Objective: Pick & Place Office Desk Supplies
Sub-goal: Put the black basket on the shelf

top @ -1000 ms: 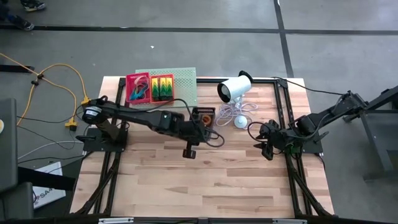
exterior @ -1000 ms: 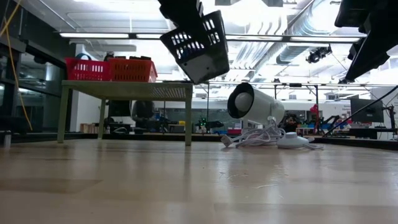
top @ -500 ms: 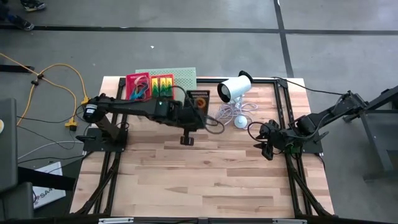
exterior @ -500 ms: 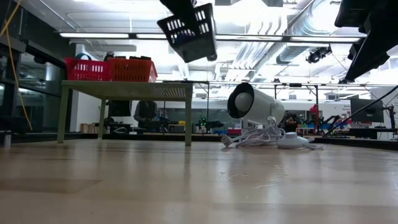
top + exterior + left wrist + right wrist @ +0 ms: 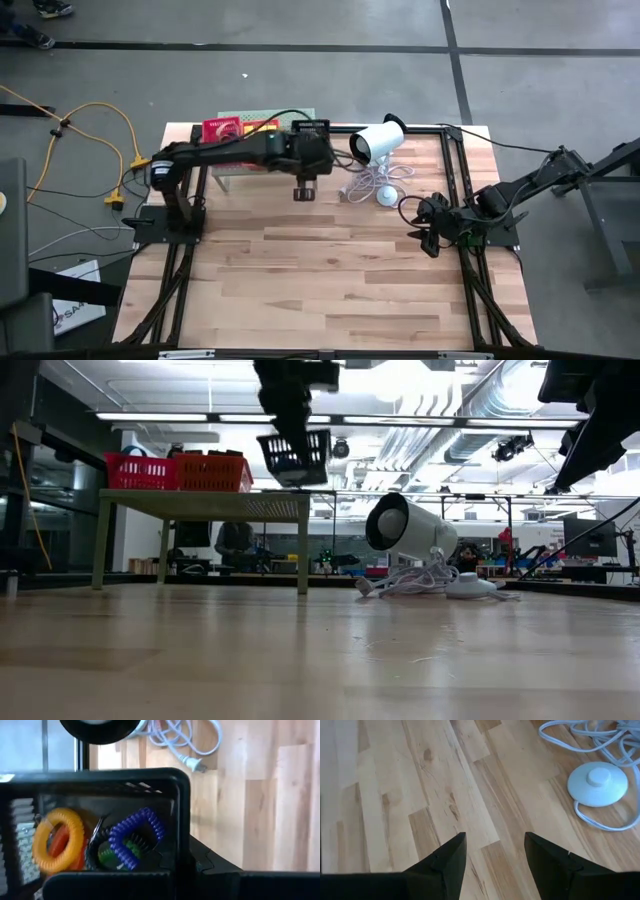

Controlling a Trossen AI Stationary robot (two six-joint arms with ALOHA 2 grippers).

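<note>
Left gripper [image 5: 309, 140] clamped on black basket [image 5: 293, 457], airborne beside stand [image 5: 205, 506]; right gripper [image 5: 495, 851] fingers apart, empty, above table [image 5: 410, 795].

Counted on the table — baskets, coils, device

One black mesh basket [image 5: 295, 457], two red baskets [image 5: 178, 472] on one green stand [image 5: 205, 506] — five coils: yellow [image 5: 58, 840], red, black, blue [image 5: 135, 836], green [image 5: 110, 856]; one white device [image 5: 378, 142].

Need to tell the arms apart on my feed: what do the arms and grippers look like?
Both arms are dark, near-black jointed links on black frames. A black cable loops over the left arm. The right arm matches it. The right gripper has two dark, tapering, wedge-shaped fingers. I see no markings.
</note>
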